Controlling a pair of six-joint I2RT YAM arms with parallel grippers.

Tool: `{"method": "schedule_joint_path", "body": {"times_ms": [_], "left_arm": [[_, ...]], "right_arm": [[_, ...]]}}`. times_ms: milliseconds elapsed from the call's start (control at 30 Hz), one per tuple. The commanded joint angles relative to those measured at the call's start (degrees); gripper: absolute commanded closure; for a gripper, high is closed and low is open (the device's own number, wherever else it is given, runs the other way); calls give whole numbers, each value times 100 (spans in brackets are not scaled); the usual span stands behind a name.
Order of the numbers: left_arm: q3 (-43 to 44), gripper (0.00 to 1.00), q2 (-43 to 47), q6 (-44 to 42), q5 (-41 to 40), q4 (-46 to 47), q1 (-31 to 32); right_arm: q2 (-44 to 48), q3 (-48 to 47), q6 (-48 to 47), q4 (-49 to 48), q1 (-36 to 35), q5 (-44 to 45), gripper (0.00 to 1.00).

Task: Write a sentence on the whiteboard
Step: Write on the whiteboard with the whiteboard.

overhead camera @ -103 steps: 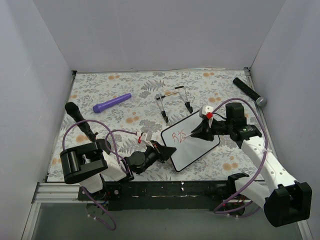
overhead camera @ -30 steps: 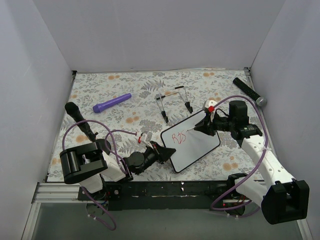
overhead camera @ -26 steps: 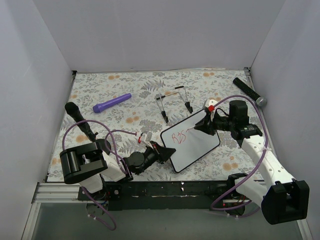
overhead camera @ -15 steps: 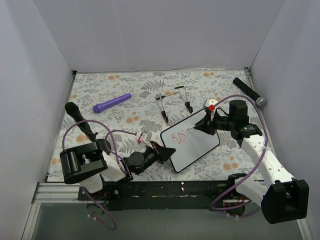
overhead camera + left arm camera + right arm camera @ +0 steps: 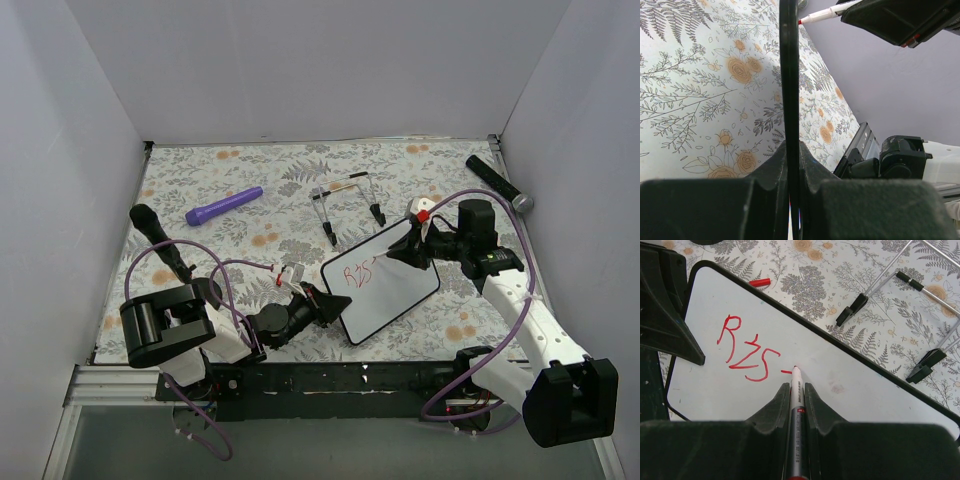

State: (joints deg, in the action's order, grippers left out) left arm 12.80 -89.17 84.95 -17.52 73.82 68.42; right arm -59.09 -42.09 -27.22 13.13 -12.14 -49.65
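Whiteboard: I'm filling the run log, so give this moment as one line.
left fingers: shut on whiteboard edge; right fingers: shut on marker; sentence: red "RZS-"; marker tip: by dash

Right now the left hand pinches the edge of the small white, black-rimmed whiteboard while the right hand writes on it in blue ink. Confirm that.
Not blue: the ink is red. The right wrist view shows red handwritten letters on the small white, black-rimmed whiteboard, by the slim marker pen in the right hand. The left hand does pinch its edge.
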Motion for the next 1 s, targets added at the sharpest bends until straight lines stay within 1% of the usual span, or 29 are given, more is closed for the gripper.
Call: {"method": "schedule_joint_path", "body": {"times_ms": [0, 333, 567, 767, 967], "left_arm": [[83, 100, -4, -207, 223, 589, 57], [48, 100, 31, -207, 187, 598, 57], [21, 100, 75, -215, 144, 589, 57], [12, 100, 75, -215, 117, 590, 57], [4, 100, 92, -215, 126, 598, 57]], "right_arm": [[-32, -37, -81, -214, -69, -150, 99], [-129, -72, -380, 137, -166, -291, 99], [-234, -142, -784, 691, -183, -221, 99], [-164, -98, -969, 990, -183, 16, 99], [-76, -89, -829, 885, -183, 394, 99]]}}
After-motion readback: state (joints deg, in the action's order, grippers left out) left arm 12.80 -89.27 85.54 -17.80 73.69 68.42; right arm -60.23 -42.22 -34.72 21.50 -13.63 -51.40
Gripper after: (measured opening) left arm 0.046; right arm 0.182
